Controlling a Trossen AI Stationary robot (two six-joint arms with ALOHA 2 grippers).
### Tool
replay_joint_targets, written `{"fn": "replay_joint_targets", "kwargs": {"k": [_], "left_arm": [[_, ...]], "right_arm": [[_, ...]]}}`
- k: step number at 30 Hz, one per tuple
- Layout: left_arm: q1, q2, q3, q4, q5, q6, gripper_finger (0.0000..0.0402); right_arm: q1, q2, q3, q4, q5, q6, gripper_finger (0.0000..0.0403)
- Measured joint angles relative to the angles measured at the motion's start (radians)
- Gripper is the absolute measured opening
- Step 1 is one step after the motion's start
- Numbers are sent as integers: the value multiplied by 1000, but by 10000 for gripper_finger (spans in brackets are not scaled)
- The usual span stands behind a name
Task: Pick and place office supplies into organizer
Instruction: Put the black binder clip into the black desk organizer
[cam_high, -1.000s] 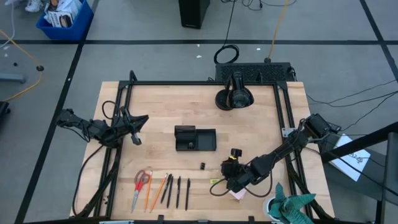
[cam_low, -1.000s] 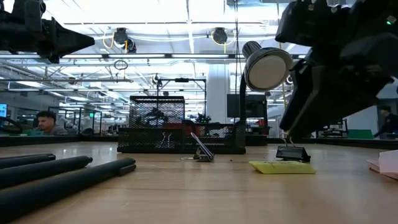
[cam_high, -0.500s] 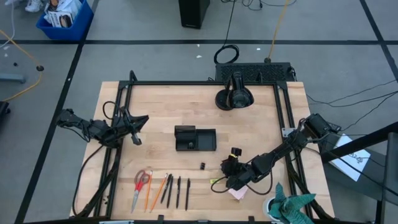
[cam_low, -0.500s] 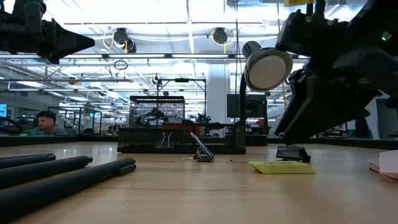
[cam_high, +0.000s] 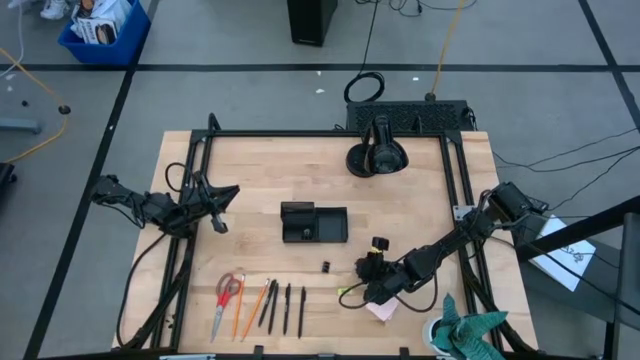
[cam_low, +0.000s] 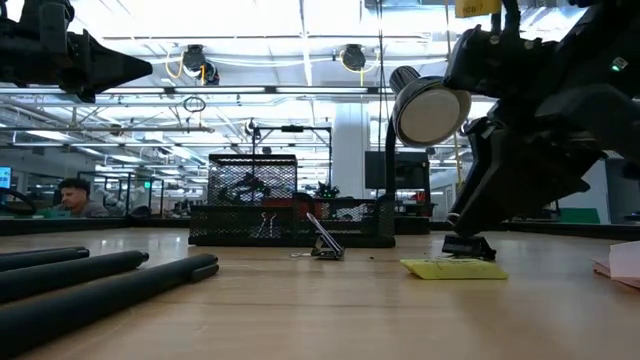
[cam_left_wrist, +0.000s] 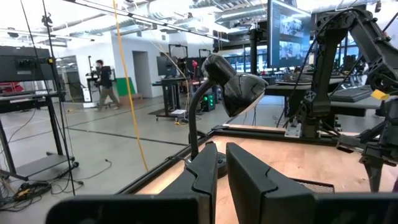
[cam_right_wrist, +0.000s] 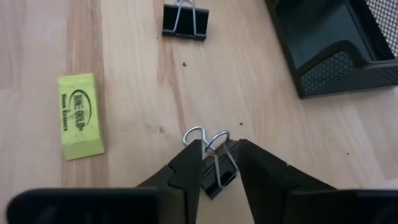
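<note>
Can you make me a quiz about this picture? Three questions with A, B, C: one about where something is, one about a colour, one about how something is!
1. Where is the right gripper?
A. over the pens
B. at a binder clip, near the yellow eraser
C. off the table

2. What colour are the scissors' handles?
A. blue
B. red
C. green

3. How is that binder clip?
A. resting on the table
B. lifted in the air
C. standing on the eraser

Answers:
1 B, its jaws straddle the clip.
2 B, red shows from above.
3 A, the low view shows it on the wood.
</note>
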Motion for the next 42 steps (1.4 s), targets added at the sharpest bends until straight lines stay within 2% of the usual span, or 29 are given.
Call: {"fn": "replay_joint_targets", "kwargs": {"k": [10,15,20,27,31,36,42], "left_arm": [[0,0,0,0,0,0,42],[0,0,0,0,0,3,42],[0,0,0,0,0,3,42],[0,0,0,0,0,10,42],[0,0,0,0,0,9,42],[0,0,0,-1,0,4,42],[0,0,0,-1,0,9,42]], "right_arm": [[-2,-3,2,2,16,-7,6],[-17,-4,2,19,10,-23,7],[-47,-26,19,77,5,-147,2],[-74,-43,86,157,61,-358,1],[-96,-44,107,323,81,-524,1],[-139,-44,106,483,79,-639,1],[-224,-34,107,559,-50,-664,0]]}}
